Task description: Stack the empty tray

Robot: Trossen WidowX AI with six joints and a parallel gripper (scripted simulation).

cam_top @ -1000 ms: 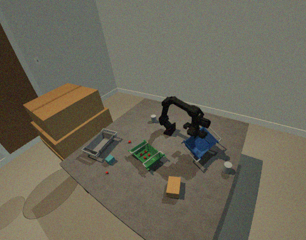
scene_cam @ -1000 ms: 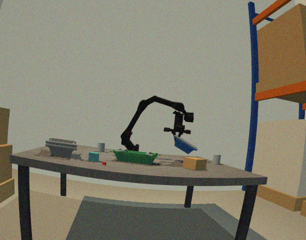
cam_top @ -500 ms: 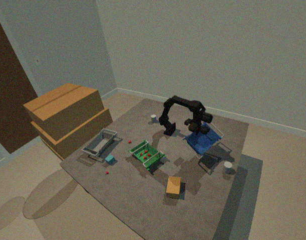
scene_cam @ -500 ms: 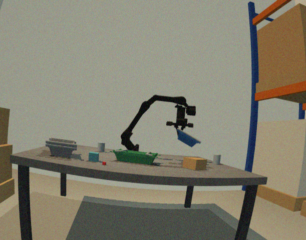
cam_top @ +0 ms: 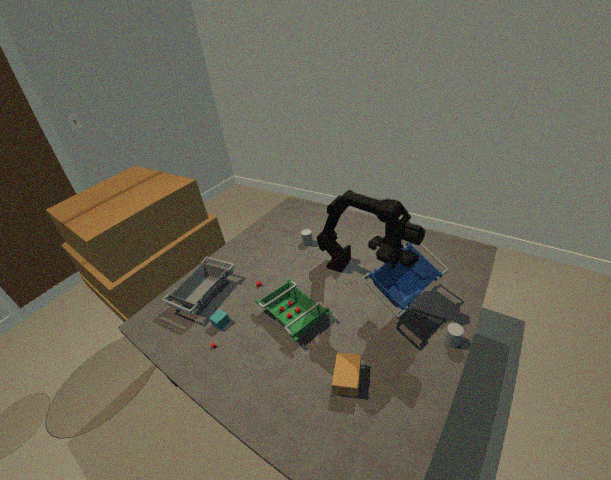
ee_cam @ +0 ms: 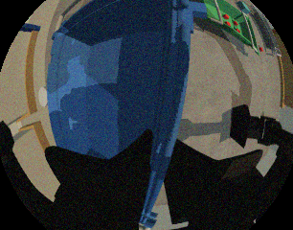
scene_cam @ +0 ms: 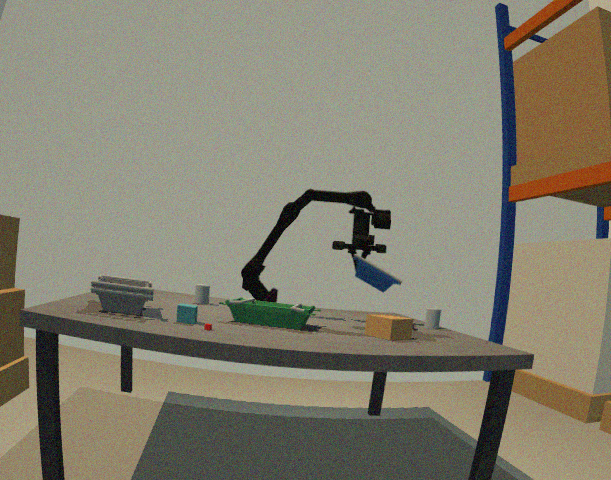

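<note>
Pincer (cam_top: 397, 261) (scene_cam: 359, 254) (ee_cam: 154, 134), clamped on rim of blue tray (cam_top: 406, 281) (scene_cam: 375, 274) (ee_cam: 89, 101), tilted, airborne; best carried slowly, levelled above green tray's (cam_top: 310, 325) (scene_cam: 269, 315) (ee_cam: 239, 31) bars.

Cardboard block (cam_top: 346, 374) (scene_cam: 388, 327) stands apart from the green tray (cam_top: 305, 326) (scene_cam: 269, 314) (ee_cam: 239, 35).

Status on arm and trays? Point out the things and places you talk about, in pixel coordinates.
Gripper (cam_top: 397, 262) (scene_cam: 359, 255) (ee_cam: 154, 134) shut on blue tray (cam_top: 406, 279) (scene_cam: 376, 273) (ee_cam: 89, 115), airborne, tilted. Green tray (cam_top: 315, 321) (scene_cam: 269, 315) (ee_cam: 234, 30) loaded, both bars across its top. Nothing seen blocking between them.
</note>
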